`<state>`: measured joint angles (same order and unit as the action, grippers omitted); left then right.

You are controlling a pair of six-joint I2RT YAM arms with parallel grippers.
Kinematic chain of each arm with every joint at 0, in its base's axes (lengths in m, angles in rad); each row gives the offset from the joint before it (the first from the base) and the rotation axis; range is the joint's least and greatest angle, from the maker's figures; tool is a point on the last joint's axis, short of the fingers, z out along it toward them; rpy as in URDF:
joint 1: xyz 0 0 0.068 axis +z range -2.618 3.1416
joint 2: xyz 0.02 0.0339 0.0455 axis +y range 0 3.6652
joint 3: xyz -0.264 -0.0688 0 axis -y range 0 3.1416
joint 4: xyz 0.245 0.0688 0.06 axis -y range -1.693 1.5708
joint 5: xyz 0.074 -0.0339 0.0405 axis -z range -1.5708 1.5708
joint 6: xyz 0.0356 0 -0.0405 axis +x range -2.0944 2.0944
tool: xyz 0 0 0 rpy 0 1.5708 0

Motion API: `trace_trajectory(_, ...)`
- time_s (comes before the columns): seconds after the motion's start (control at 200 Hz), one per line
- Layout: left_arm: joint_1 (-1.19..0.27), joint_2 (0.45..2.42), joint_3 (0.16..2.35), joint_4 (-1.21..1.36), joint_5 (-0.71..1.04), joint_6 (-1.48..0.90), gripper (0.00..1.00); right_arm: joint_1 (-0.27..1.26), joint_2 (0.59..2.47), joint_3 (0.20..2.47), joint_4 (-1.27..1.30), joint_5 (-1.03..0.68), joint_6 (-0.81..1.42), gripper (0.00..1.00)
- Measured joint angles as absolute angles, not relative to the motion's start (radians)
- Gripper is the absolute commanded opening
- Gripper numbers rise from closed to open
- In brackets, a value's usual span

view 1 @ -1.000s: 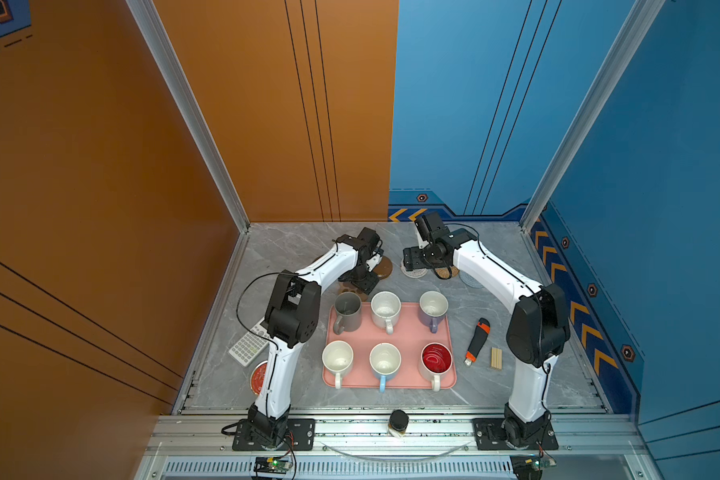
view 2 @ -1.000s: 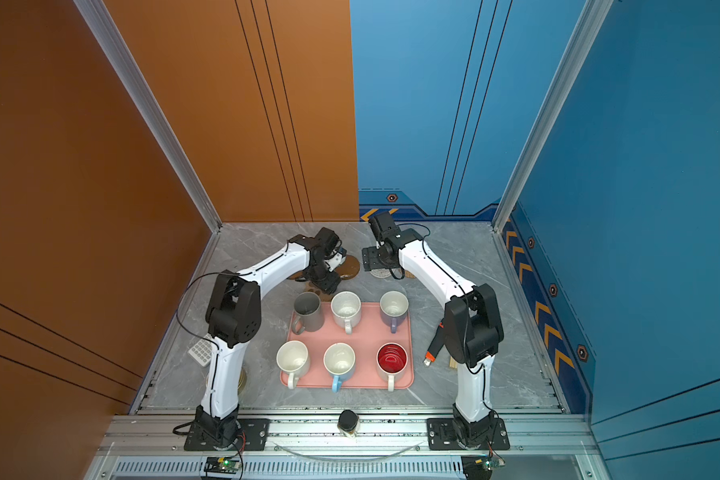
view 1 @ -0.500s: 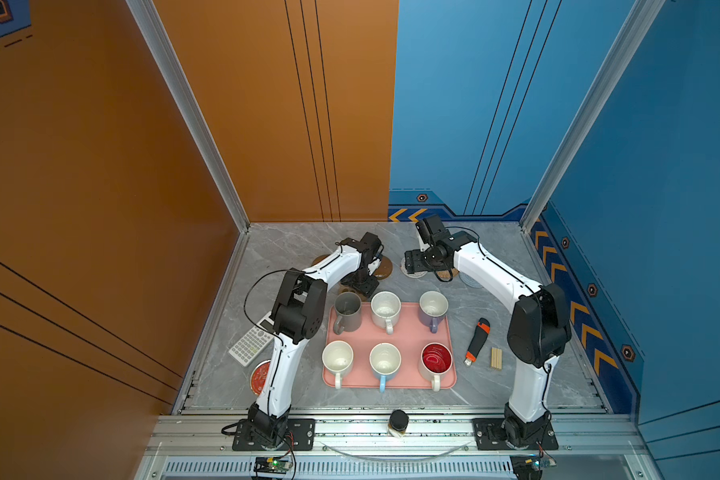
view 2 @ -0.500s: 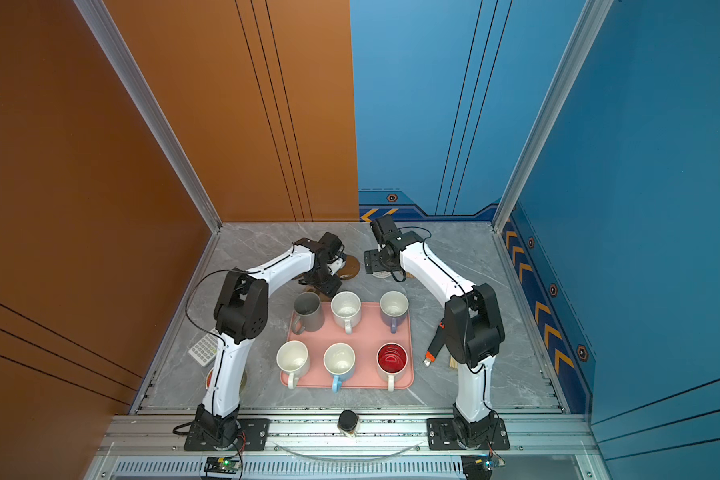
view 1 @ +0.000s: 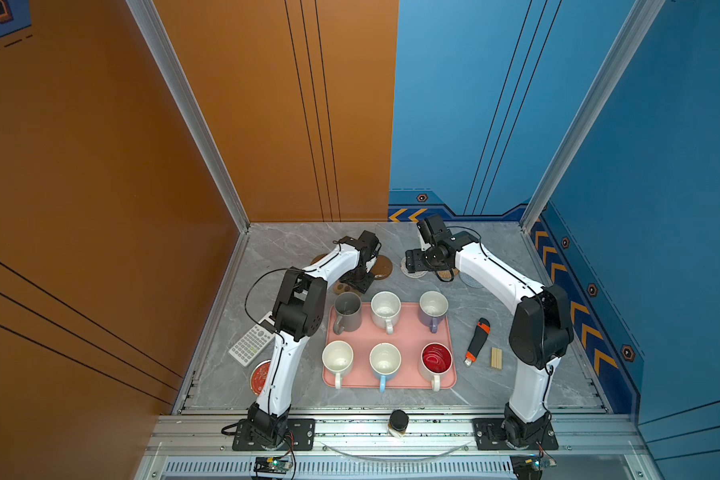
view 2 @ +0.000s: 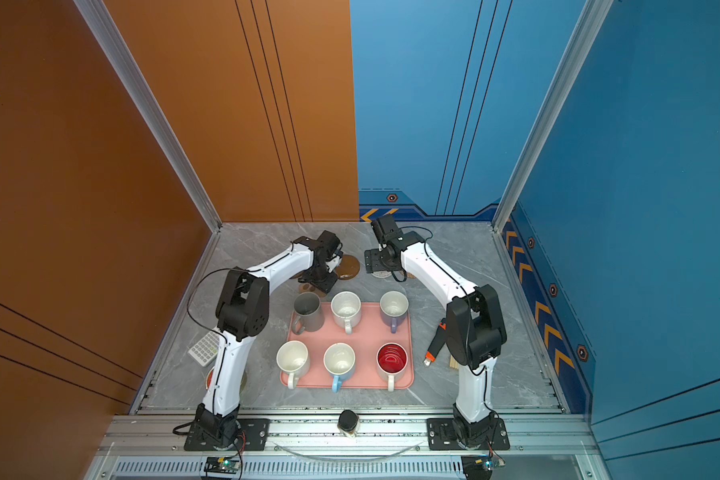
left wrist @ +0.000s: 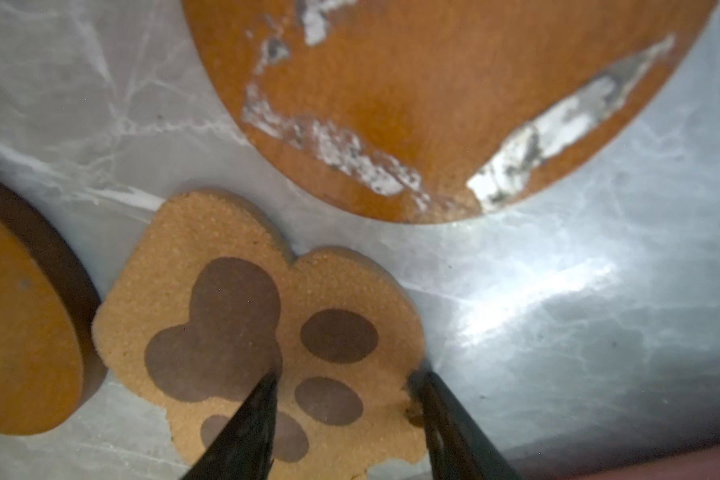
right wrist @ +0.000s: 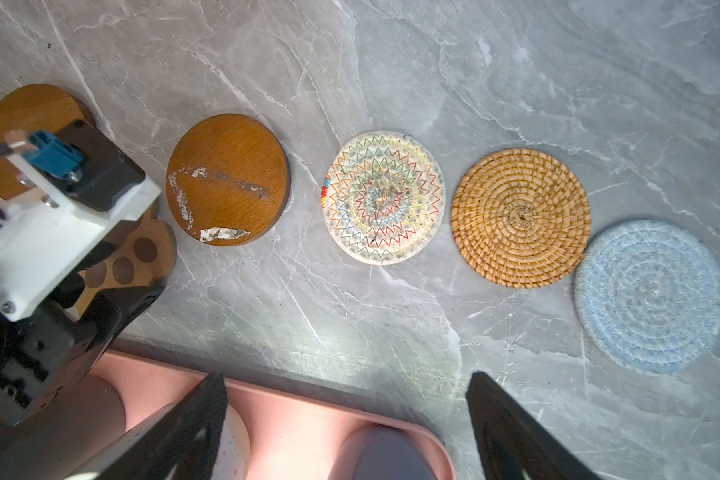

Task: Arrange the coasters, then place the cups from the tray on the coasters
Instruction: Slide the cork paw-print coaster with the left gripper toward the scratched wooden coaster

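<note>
Lowered over the last second onto the paw-shaped coaster (left wrist: pixel 225 316), just beyond the tray's far left corner: left gripper (left wrist: pixel 344 376), fingers (left wrist: pixel 242 428) drawn in from wide to roughly half, one tip on the coaster's face, its partner at the rim, no firm clamp to be made out. No change at the right arm.

Left to right along the table (right wrist: pixel 474 62) behind the tray (view 1: pixel 408 332): brown disc (right wrist: pixel 26 120), half hidden under the left wrist; paw-shaped coaster nearer the tray and out of line; scuffed brown disc (right wrist: pixel 227 178); white woven round (right wrist: pixel 385 197); tan rattan round (right wrist: pixel 520 218); grey-blue woven round (right wrist: pixel 649 297), set slightly nearer the tray and touching, or all but touching, the rattan. Hovering above the gap between row and tray: right gripper (right wrist: pixel 348 378), spread wide, holding nothing.

On the tray, all six cups, upright: tall grey (view 1: pixel 347 307), speckled cream (view 1: pixel 385 307) and lavender (view 1: pixel 433 307) across the far row; white (view 1: pixel 337 357), light blue (view 1: pixel 385 359) and red-lined white (view 1: pixel 436 358) across the near row.

Judged so: arranging nearly finished — five mats in a rough line, paw piece left to be squared up. No cup on any coaster, so the second half of the job yet to begin.
</note>
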<state>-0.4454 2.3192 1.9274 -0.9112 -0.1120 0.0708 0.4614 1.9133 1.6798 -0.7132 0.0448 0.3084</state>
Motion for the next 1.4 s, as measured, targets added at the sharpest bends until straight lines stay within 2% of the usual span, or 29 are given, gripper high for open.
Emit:
trace_trajectory(0.145, -0.429, 2.347, 1.977, -0.911, -0.112, 0.064, 0.44, 0.461, 1.913, 1.673, -0.713, 0.045, 0.315, 0.89)
trace_trajectory(0.466, -0.413, 2.409, 2.081, -0.915, -0.111, 0.051, 0.38, 0.460, 1.913, 1.671, -0.713, 0.045, 0.315, 0.89)
trace_trajectory(1.402, -0.366, 2.550, 2.326, -0.914, -0.073, -0.044, 0.39, 0.443, 1.877, 1.654, -0.713, 0.045, 0.319, 0.89)
